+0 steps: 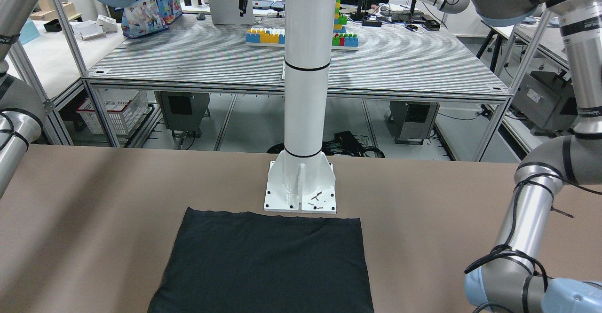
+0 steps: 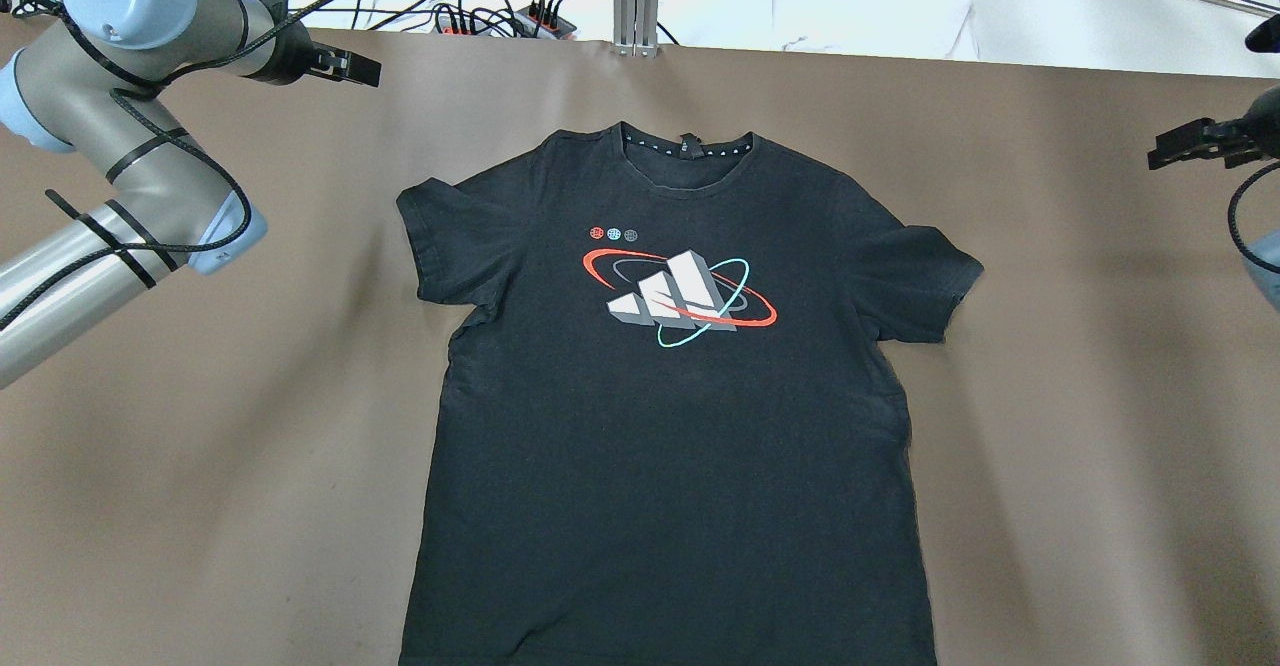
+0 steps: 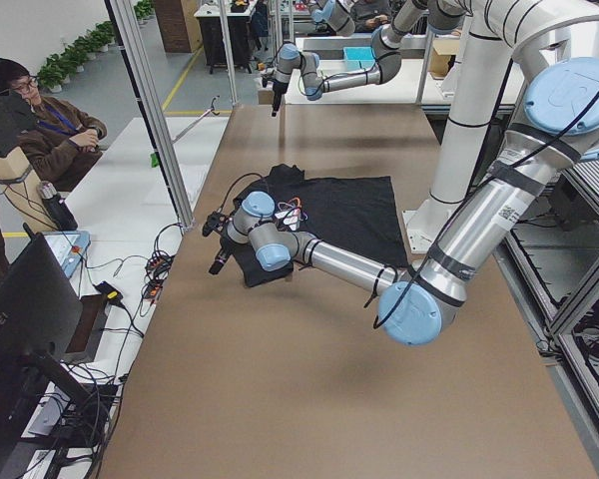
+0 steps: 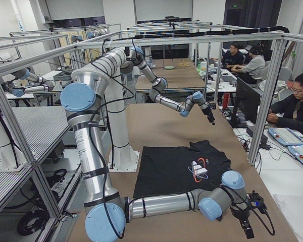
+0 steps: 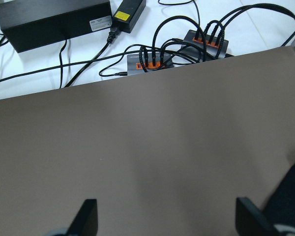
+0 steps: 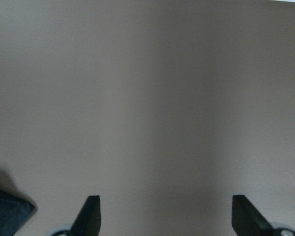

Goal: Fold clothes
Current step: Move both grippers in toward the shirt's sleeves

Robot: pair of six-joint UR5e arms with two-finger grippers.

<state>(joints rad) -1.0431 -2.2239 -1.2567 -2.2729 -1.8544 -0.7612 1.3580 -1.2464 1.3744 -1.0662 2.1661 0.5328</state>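
Black soft-fabric tee (image 2: 670,446) with short sleeves and a red-teal-grey chest print lies flat at the overhead view's centre on the smooth brown table (image 2: 200,466). Left gripper (image 5: 167,219), upper left, has its fingers spread and holds nothing. Right gripper (image 6: 164,216), at the right edge, is the same.

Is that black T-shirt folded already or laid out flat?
Spread flat. The T-shirt lies front up on the table, both sleeves out, collar and logo showing; no folds.
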